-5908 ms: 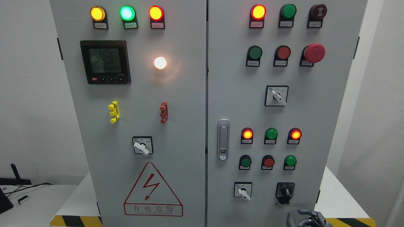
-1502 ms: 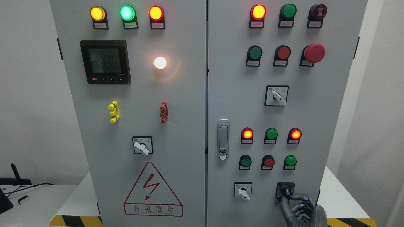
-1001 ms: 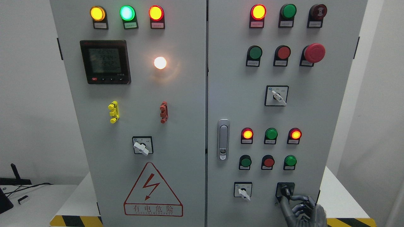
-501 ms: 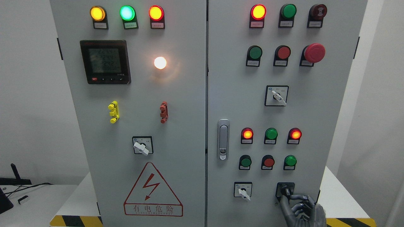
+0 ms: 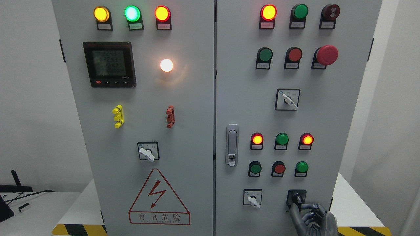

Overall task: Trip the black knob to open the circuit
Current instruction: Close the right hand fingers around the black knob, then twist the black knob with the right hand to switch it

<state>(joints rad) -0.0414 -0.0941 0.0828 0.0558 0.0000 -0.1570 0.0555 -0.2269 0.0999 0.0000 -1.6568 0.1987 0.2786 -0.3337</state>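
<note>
The black knob (image 5: 297,197) sits on a black square plate at the lower right of the grey cabinet's right door (image 5: 315,124). Its handle stands nearly upright. My right hand (image 5: 296,207), dark grey, comes up from the bottom edge just below and right of the knob. The thumb lies at the knob's lower left and the index finger curls onto its lower right, so the hand pinches the knob's lower end. The remaining fingers (image 5: 311,216) are curled beneath. My left arm does not show.
A white selector switch (image 5: 253,200) sits left of the knob. Above it are a red button (image 5: 279,168) and a green button (image 5: 301,167). A metal door latch (image 5: 232,145) is near the door seam. Yellow-black hazard tape (image 5: 361,231) marks the base.
Since 5.9 s ago my right hand rose from the bottom edge to the knob and closed on it. Over the last second it barely shifts, and the knob's handle keeps its angle.
</note>
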